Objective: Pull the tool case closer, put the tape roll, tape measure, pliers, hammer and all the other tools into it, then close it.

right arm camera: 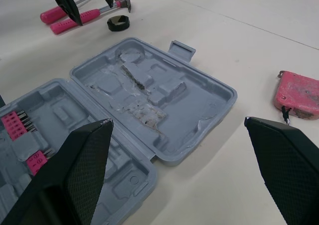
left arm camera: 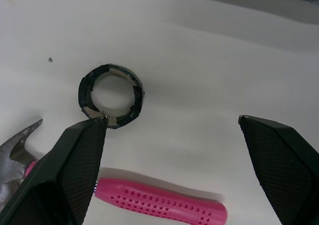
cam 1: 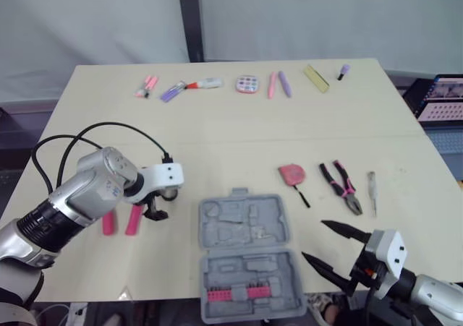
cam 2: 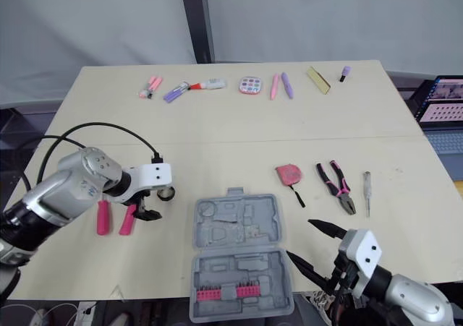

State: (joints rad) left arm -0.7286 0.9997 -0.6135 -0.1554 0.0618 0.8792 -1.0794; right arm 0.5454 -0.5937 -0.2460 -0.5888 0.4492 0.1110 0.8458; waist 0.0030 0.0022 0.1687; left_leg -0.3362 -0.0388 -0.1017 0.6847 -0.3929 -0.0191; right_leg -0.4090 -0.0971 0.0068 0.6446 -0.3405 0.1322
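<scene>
The grey tool case [cam 1: 246, 257] lies open near the table's front edge, with a strip of pink bits [cam 1: 239, 293] in its near half. A black tape roll [left arm camera: 110, 96] lies flat to the left of the case. My left gripper [left arm camera: 172, 120] hovers open just beside the roll, over a pink-handled hammer [cam 1: 134, 220] and a second pink handle [cam 1: 108, 222]. To the right of the case lie a pink tape measure [cam 1: 291, 173], pink-handled pliers [cam 1: 341, 186] and a small screwdriver [cam 1: 372, 191]. My right gripper [cam 1: 313, 239] is open and holds nothing, at the case's right front corner.
Along the table's far edge lie pink markers [cam 1: 146, 86], purple pens [cam 1: 172, 92], a red-and-white tube [cam 1: 205, 84], a round palette [cam 1: 247, 84], a yellow block [cam 1: 316, 78] and a small purple bottle [cam 1: 343, 71]. A screen [cam 1: 441, 98] stands beyond the right edge.
</scene>
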